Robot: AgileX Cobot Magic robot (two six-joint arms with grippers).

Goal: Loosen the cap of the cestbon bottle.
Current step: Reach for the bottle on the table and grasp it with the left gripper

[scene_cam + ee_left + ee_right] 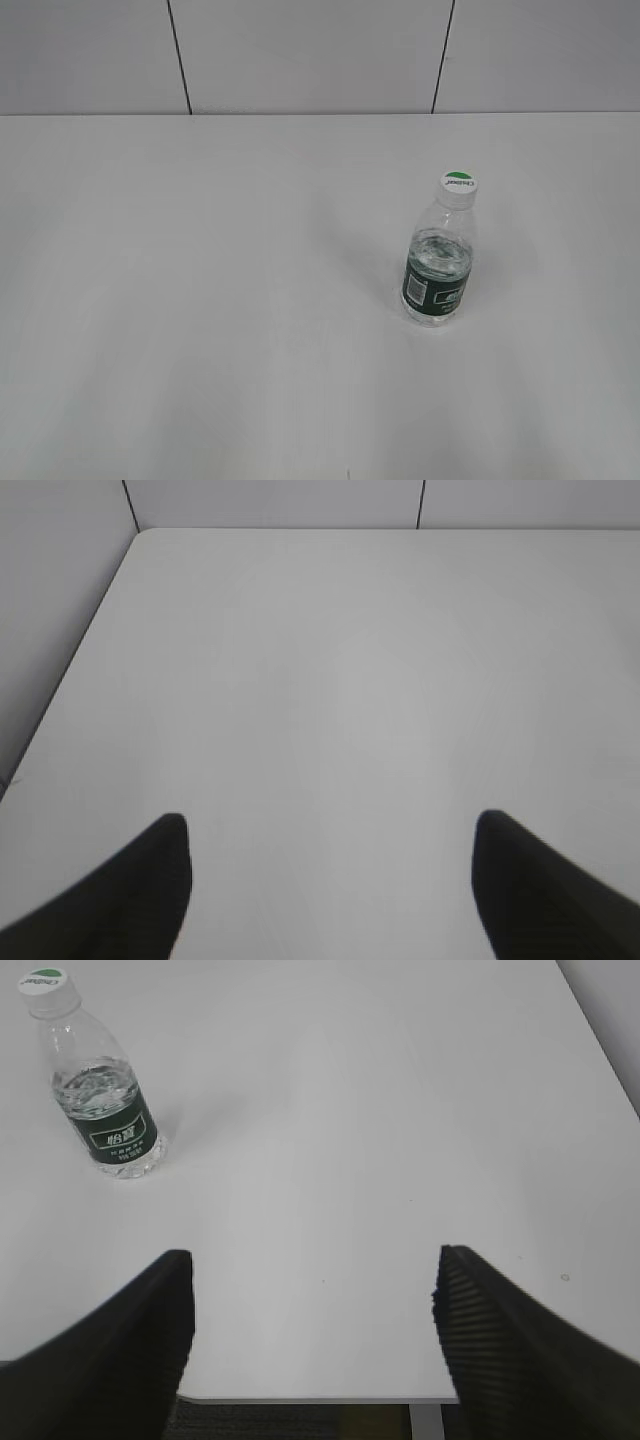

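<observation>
The cestbon bottle (438,264) stands upright on the white table (200,300) with its cap (459,186) on, bare tabletop on every side of it. The left gripper (330,880) hangs spread wide above the tabletop, grasping nothing, no bottle before it. The right gripper (312,1330), equally spread and unladen, hovers over the table's near edge, well apart from the bottle; the exterior view shows neither arm.

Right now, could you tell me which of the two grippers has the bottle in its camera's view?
The right gripper: its wrist view shows the cestbon bottle upright, ahead to its left. The left gripper sees only bare table. Both are open.
</observation>
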